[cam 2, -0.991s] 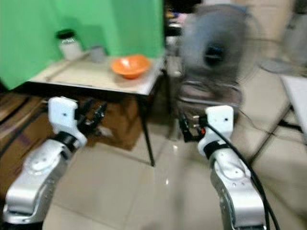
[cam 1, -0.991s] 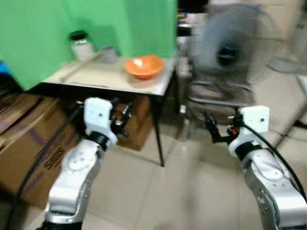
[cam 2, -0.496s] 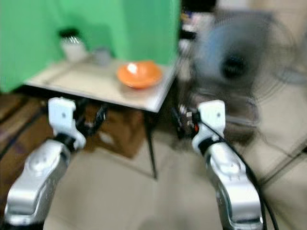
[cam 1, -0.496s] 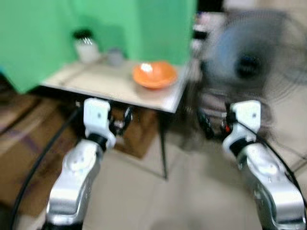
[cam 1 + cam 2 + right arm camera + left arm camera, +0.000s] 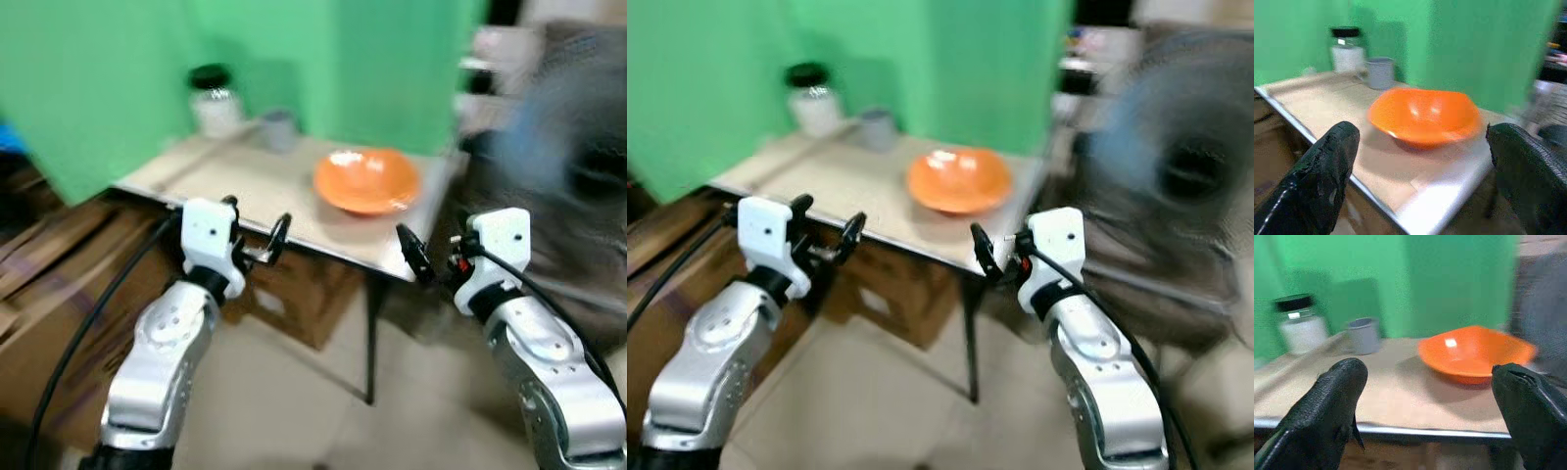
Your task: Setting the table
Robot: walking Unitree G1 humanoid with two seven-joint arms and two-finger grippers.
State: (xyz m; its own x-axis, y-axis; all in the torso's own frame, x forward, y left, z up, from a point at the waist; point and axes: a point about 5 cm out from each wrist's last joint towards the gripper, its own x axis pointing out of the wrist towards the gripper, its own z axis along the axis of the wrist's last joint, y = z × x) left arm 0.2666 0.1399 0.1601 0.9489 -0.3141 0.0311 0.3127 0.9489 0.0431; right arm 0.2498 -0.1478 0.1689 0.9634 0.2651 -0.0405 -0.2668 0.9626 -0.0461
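An orange bowl [image 5: 367, 181] sits near the right end of a small beige table [image 5: 235, 181]. A grey cup [image 5: 278, 130] and a white jar with a black lid [image 5: 214, 101] stand at the table's back, against the green wall. My left gripper [image 5: 255, 221] is open at the table's front edge, left of the bowl. My right gripper [image 5: 999, 255] is open just off the table's right front corner, close to the bowl. In the wrist views, the bowl [image 5: 1474, 352] lies between the left gripper's black fingers [image 5: 1337, 396], and the bowl [image 5: 1422, 117] sits between the right fingers [image 5: 1327, 166].
A large standing fan [image 5: 1185, 166] is blurred at the right, close behind my right arm. Cardboard boxes [image 5: 39, 284] fill the space left of and under the table. A green backdrop [image 5: 98, 59] stands behind it. Tiled floor [image 5: 294, 392] lies below.
The view has swung toward the table and come closer, so the bowl and table sit larger and nearer the middle. Both grippers now reach the table's front edge, still open.
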